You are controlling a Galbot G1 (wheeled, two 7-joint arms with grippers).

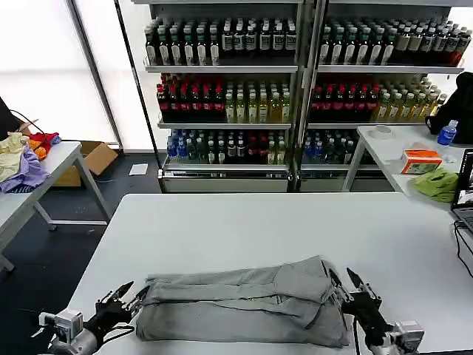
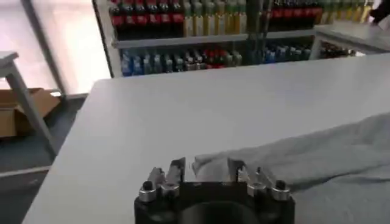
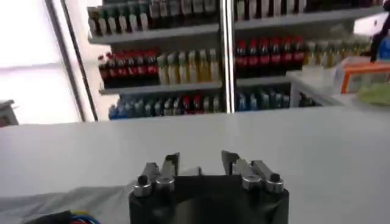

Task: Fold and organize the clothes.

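Now grey shirt (image 1: 244, 303) folded lengthwise on white table (image 1: 244, 222); left gripper (image 1: 127, 294) and right gripper (image 1: 347, 282) spread at opposite ends, likely poised for next fold.

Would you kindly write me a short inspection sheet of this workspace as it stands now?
Surface: white table, bare beyond the garment.
Job's things: grey shirt, folded into a long band at the near edge, still rumpled.
Clutter: nothing seen on the work table.
Grippers: left claw open at the shirt's left end; right claw open at its right end; neither holds cloth.
Cables: black cable at the table's right edge.
Surroundings: drink shelves behind; side table with coloured garments on the left; side table with green cloth on the right.
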